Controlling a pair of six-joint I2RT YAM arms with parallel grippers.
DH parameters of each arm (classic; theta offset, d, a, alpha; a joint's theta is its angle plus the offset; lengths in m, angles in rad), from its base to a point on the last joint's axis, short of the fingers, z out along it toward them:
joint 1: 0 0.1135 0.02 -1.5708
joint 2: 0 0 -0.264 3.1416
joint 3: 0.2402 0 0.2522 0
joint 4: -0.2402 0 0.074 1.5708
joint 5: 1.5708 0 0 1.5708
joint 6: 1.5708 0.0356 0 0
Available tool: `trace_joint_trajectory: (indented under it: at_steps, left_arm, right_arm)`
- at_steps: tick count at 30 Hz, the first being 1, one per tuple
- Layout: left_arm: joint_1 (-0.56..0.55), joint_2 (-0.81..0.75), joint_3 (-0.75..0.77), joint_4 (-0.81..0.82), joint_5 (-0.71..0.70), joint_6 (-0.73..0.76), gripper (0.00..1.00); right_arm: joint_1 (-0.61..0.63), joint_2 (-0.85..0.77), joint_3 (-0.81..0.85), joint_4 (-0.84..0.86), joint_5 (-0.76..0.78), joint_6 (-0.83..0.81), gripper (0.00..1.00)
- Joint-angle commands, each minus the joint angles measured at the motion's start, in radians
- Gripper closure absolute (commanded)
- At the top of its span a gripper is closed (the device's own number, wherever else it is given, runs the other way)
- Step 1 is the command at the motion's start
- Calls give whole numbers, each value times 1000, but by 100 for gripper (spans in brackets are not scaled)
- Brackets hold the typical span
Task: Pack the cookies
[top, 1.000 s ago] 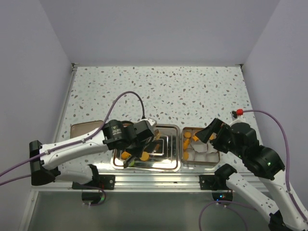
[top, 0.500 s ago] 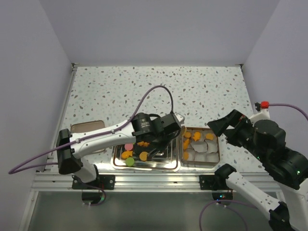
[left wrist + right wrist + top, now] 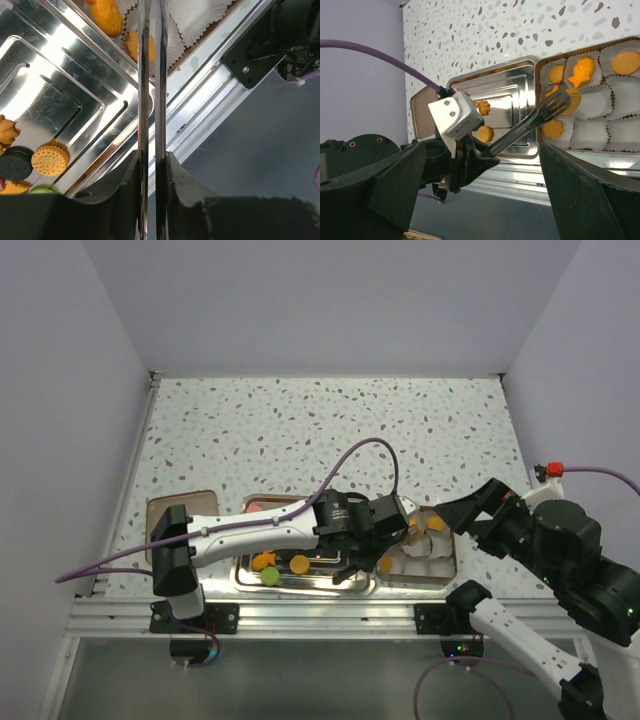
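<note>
The left arm (image 3: 250, 530) reaches low along the near edge of the tabletop towards the right. The left gripper (image 3: 388, 525) has its fingers pressed on metal tongs (image 3: 143, 75). The right gripper (image 3: 465, 517) hangs near the near-right corner, pointing left, fingers wide apart.

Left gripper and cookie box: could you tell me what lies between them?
Metal tongs, held by the left gripper, cross the steel tray; see right wrist view.
</note>
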Motion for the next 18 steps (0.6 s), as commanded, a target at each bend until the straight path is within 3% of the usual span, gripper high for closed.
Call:
trace_joint_trajectory:
  at_steps: [1, 8, 12, 18]
  left_arm:
    - [-5, 10, 31, 68, 16, 17, 90]
    - [-5, 55, 19, 96, 16, 19, 80]
    - [-5, 58, 5, 103, 16, 14, 66]
    - [-5, 50, -1, 105, 3, 16, 60]
  right_arm:
    - [1, 12, 27, -2, 35, -28, 1]
    - [-1, 45, 1, 38, 5, -51, 1]
    - [1, 49, -5, 46, 4, -57, 1]
    - [1, 48, -46, 70, -12, -42, 1]
